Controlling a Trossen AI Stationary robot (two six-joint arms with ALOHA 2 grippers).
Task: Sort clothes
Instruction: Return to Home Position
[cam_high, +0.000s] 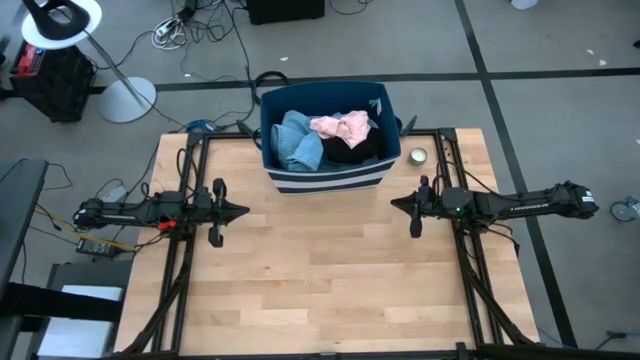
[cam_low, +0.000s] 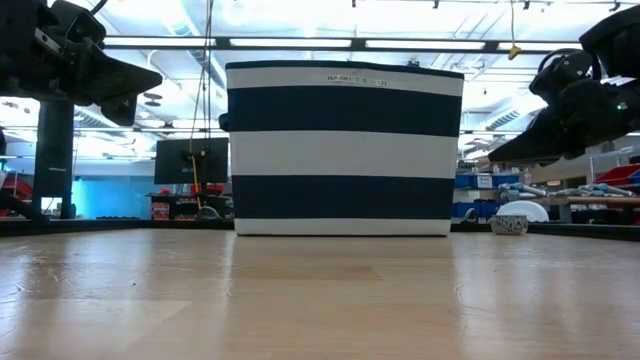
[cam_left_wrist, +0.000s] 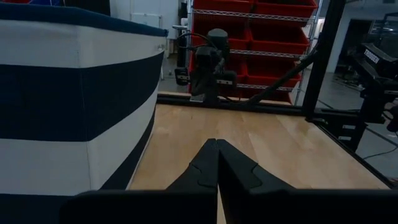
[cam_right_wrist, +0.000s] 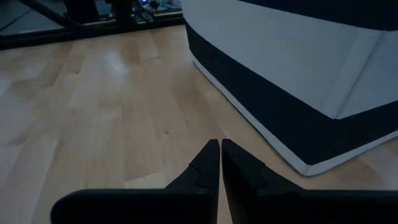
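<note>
While clothes (cam_high: 300, 142) fill the bin (cam_high: 325, 182), left pincer (cam_high: 243, 211) and right pincer (cam_high: 394, 204) hover pressed closed, empty.

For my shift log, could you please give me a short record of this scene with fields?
Bin: navy fabric bin with white stripes, at far edge of the wooden table
Contents: light blue denim pieces, pink garment, black item
Left tool: shut, empty, over the table left of bin
Right tool: shut, empty, over the table right of bin
</note>
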